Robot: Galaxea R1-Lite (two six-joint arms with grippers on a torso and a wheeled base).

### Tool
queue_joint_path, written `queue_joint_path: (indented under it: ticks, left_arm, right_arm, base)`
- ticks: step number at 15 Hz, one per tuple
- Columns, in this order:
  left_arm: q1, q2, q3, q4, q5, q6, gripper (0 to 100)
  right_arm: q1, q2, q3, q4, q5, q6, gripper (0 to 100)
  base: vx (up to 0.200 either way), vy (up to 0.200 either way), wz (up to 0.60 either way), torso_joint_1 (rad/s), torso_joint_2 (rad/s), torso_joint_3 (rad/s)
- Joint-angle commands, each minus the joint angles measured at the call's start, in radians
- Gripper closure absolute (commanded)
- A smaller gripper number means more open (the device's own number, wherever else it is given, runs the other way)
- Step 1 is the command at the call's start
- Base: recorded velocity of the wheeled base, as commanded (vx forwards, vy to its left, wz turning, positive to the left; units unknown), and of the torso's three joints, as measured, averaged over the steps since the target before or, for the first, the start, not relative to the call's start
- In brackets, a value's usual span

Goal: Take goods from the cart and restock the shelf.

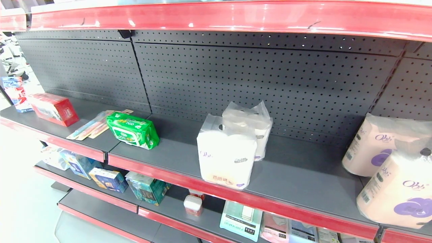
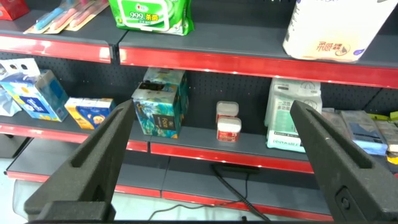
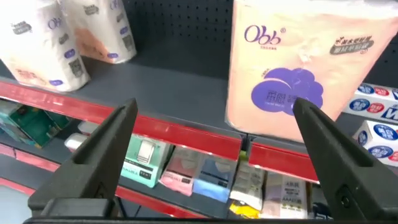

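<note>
Green pack (image 1: 133, 131): large white digits and characters on its front. Pink pack (image 3: 292, 56): purple script lettering above a purple emblem. White pack (image 1: 225, 158): small orange characters near its base.

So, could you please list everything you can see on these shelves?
shelf: one, grey boards with red edges, ahead
blue packet: one, blue and red, middle board's far left
red box: one, red, beside it
wipes: one pack, green, middle board
toothbrush packs: a few, pink and blue, left of wipes
white tissue packs: two, white, centre, one behind the other
pink tissue packs: two, pink with purple print, right end
small boxes: several, blue, yellow, green, lower board's left
tubs: two, red and white, lower board
flat packets: several, pale colours, lower board's right
left fingers: two, black, open
right fingers: two, black, open
</note>
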Motion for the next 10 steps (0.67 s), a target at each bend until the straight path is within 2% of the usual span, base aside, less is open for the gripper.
queue_joint_path:
  ticks: [1,4,6,10]
  left_arm:
    - [0.0,0.001,0.0,0.0,0.0,0.0,0]
    - [0.0,0.001,0.0,0.0,0.0,0.001,0]
    - [0.0,0.003,0.0,0.0,0.0,0.001,0]
    - [-0.001,0.001,0.0,0.0,0.0,0.001,0]
  right_arm:
    - [0.001,-0.013,0.003,-0.002,0.006,-0.005,0]
    - [0.001,-0.013,0.03,-0.02,0.028,-0.04,0]
    - [0.001,-0.013,0.03,-0.019,0.016,0.029,0]
    - [0.001,-0.013,0.03,-0.019,-0.008,0.027,0]
  base:
    - [0.0,0.0,0.0,0.0,0.0,0.0]
    - [0.0,0.0,0.0,0.0,0.0,0.0]
    - [0.0,0.0,0.0,0.0,0.0,0.0]
    - [0.0,0.0,0.0,0.0,0.0,0.0]
